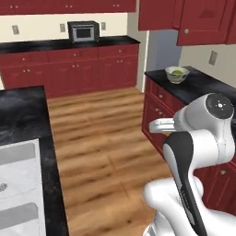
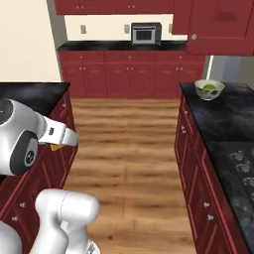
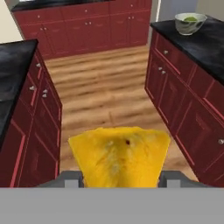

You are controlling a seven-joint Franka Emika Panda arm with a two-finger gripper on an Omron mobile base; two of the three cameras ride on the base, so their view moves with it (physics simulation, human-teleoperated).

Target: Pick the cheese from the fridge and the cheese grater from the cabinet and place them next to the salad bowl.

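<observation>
Hand view puts my tool point(image 3: 119, 177) pinching the cheese point(image 3: 119, 155), with the salad bowl point(image 3: 190, 22) well ahead to the right on the tabletop point(image 3: 205, 43).

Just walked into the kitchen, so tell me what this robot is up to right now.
The gripper is shut on the cheese, a yellow wedge carried above the wooden floor between the red cabinet runs. The salad bowl, with its green lettuce, sits ahead on the black counter to the right. The cheese has not yet been set down beside it.
</observation>
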